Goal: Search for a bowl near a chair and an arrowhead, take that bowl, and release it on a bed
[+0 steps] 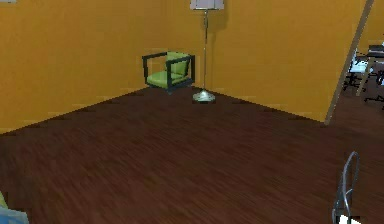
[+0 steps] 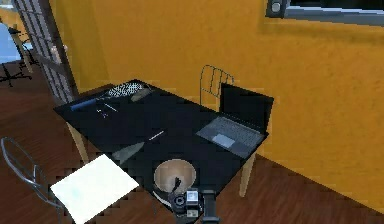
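The bowl (image 2: 172, 166) is in the arm side view, on the near edge of the black surface (image 2: 150, 115). It is round, tan-brown, low and with a wide mouth. With the bowl as the middle of the clock, the white seat of a wire chair is at 8 o'clock. A small grey pointed thing (image 2: 125, 153), perhaps the arrowhead, lies at 10 o'clock. The laptop (image 2: 235, 125) stands at 2 o'clock. Another wire chair (image 2: 213, 80) stands beyond the surface at about 1 o'clock, and the back of the first one is at 9 o'clock.

The end effector (image 2: 175, 188) is at the bowl's 6 o'clock side. Whether it is over the rim or touching it cannot be told. If it is wide or narrow cannot be told either, and because the bowl rests on the surface just there, one cannot say that it holds anything.

By its colour the bowl is probably wood or ceramic: stiff, rather light, with a smooth wall that may slip. A ceramic one would break if it falls on the floor. The best hold seems to be the rim at the near side, one finger inside the wall and one outside. The lift should go straight up, so that the bowl does not tilt or scrape on the surface.
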You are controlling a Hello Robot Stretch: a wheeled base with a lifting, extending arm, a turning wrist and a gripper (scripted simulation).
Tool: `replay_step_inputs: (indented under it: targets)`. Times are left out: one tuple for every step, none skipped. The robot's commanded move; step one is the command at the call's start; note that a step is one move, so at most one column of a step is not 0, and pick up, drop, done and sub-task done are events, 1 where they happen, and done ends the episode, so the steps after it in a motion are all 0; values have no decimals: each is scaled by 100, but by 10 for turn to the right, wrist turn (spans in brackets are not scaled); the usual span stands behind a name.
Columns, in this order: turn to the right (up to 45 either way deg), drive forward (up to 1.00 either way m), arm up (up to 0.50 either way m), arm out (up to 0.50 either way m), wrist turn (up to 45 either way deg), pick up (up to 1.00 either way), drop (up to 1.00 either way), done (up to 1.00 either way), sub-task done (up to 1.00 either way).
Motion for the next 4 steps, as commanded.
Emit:
replay_step_inputs:
  targets:
    - [0,0,0,0,0,100,0,0,0]
    - [0,0,10,0,0,0,0,0,0]
    - [0,0,28,0,0,0,0,0,0]
    - [0,0,0,0,-450,0,0,0,0]
